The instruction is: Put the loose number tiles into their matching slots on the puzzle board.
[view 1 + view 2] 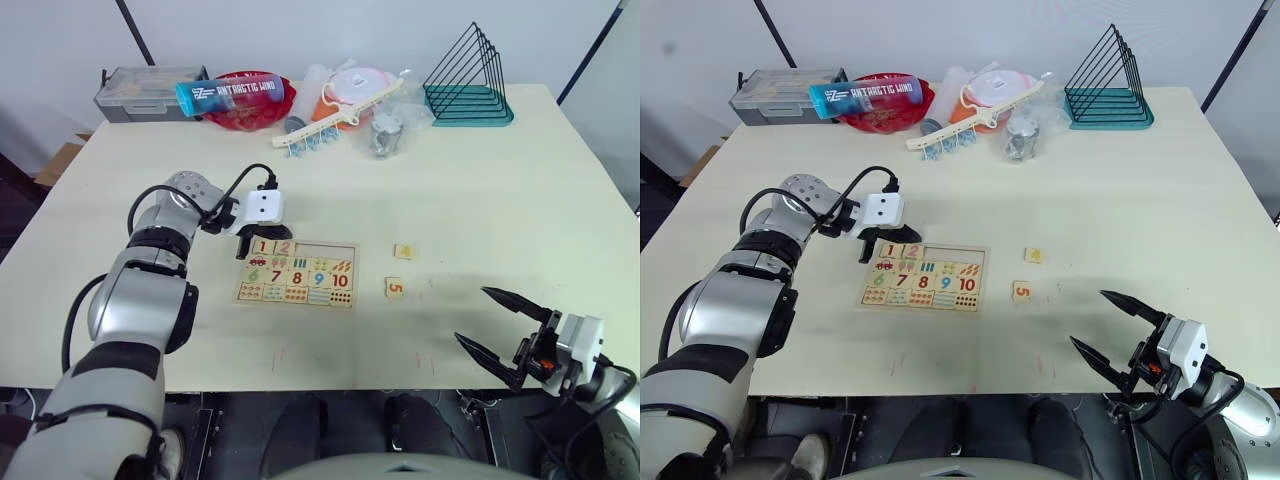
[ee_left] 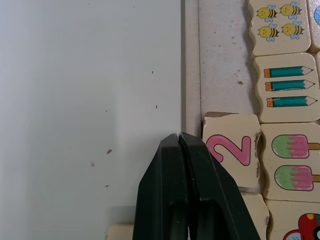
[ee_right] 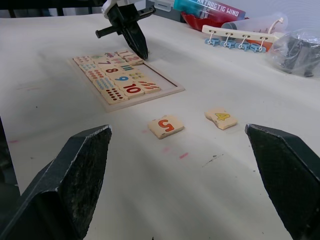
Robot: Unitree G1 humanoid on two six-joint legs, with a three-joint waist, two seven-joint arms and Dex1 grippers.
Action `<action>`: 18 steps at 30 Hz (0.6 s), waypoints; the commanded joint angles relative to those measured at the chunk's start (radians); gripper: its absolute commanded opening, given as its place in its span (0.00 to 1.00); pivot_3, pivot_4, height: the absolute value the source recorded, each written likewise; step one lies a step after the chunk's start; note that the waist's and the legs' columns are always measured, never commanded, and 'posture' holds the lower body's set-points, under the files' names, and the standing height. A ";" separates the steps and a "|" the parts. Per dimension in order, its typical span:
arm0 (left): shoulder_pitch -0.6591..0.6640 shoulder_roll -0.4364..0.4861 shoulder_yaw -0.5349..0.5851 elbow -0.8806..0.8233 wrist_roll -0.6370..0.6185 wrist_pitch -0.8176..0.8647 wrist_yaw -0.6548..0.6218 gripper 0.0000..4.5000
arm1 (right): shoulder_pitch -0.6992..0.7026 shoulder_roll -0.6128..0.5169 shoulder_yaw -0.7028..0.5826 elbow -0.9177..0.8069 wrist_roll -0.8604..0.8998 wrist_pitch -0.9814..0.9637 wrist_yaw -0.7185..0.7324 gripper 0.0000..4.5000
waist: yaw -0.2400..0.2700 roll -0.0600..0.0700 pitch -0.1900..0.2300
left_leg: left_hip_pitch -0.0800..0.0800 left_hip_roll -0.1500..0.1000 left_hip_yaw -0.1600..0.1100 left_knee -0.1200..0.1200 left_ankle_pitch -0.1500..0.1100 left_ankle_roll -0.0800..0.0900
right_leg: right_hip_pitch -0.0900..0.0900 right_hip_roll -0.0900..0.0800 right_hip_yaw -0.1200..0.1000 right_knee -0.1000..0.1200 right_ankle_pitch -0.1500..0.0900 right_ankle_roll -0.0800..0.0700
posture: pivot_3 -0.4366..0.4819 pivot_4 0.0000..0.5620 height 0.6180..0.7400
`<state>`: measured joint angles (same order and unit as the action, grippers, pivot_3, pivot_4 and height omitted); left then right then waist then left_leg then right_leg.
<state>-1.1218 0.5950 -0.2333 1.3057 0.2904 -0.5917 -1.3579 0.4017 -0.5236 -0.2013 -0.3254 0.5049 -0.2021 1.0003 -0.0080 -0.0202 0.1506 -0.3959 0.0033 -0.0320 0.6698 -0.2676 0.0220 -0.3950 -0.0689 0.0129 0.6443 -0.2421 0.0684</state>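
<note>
Left gripper (image 1: 262, 236) sits at the puzzle board's (image 1: 296, 274) far edge, fingers pressed together w/ nothing between them, tips down just beside the 2 tile (image 2: 231, 150). Wrist view shows the closed black fingers (image 2: 187, 195) on the board frame next to that pink 2, which lies in its slot above the two ice-lolly picture. Tile 1 (image 1: 262, 247) is seated in the corner slot next to it. Rest of the top row (image 1: 325, 250) is bare wood, approx three open recesses.

Right gripper (image 1: 1118, 337) hangs near the tabletop's (image 1: 500, 190) near edge, well apart from the board, fingers spread wide, holding nothing.

Two loose tiles lie on the tabletop to the right of the board: tile 5 (image 1: 395, 288), orange-red digit, nearer the robot, & tile 4 (image 1: 404, 251), yellow digit, a bit further back. Both flat, apart from each other and from the board.

Back of the tabletop: grey box (image 1: 148, 92), red bowl (image 1: 240, 105) w/ a blue bottle (image 1: 235, 92) lying across it, clear bags w/ stuff inside (image 1: 385, 125), teal wire rack (image 1: 468, 85).
</note>
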 commanded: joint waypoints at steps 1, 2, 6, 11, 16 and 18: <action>0.002 0.014 0.018 -0.004 -0.017 -0.014 -0.010 0.01 | -0.001 0.002 -0.003 -0.005 0.005 -0.019 0.006 1.00 | 0.000 0.000 0.000 | 0.000 0.000 0.000 0.000 0.000 0.000 | 0.000 0.000 0.000 0.000 0.000 0.000 | 0.48 0.27 1.00; 0.002 0.015 0.019 -0.004 -0.017 -0.015 -0.012 0.01 | -0.001 0.002 -0.002 -0.005 0.005 -0.018 0.006 1.00 | 0.000 0.000 0.000 | 0.000 0.000 0.000 0.000 0.000 0.000 | 0.000 0.000 0.000 0.000 0.000 0.000 | 0.48 0.27 1.00; 0.004 0.019 0.018 -0.004 -0.019 -0.017 -0.014 0.01 | -0.004 0.002 -0.001 -0.002 0.004 -0.018 0.007 1.00 | 0.000 0.000 0.000 | 0.000 0.000 0.000 0.000 0.000 0.000 | 0.000 0.000 0.000 0.000 0.000 0.000 | 0.48 0.27 1.00; 0.004 0.022 0.018 -0.004 -0.021 -0.017 -0.016 0.01 | -0.009 0.001 0.002 0.000 0.004 -0.017 0.008 1.00 | 0.000 0.000 0.000 | 0.000 0.000 0.000 0.000 0.000 0.000 | 0.000 0.000 0.000 0.000 0.000 0.000 | 0.48 0.27 1.00; 0.005 0.024 0.018 -0.005 -0.023 -0.017 -0.019 0.01 | -0.009 0.000 0.004 0.001 0.004 -0.017 0.008 1.00 | 0.000 0.000 0.000 | 0.000 0.000 0.000 0.000 0.000 0.000 | 0.000 0.000 0.000 0.000 0.000 0.000 | 0.48 0.27 1.00; 0.005 0.025 0.017 -0.005 -0.023 -0.017 -0.019 0.01 | -0.009 0.000 0.004 0.000 0.005 -0.015 0.007 1.00 | 0.000 0.000 0.000 | 0.000 0.000 0.000 0.000 0.000 0.000 | 0.000 0.000 0.000 0.000 0.000 0.000 | 0.48 0.27 1.00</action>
<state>-1.1189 0.6035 -0.2325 1.3057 0.2791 -0.5966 -1.3723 0.3927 -0.5237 -0.1927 -0.3120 0.5040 -0.2022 1.0044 -0.0081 -0.0202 0.1506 -0.3959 0.0033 -0.0320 0.6698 -0.2676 0.0220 -0.3950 -0.0689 0.0128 0.6444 -0.2421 0.0684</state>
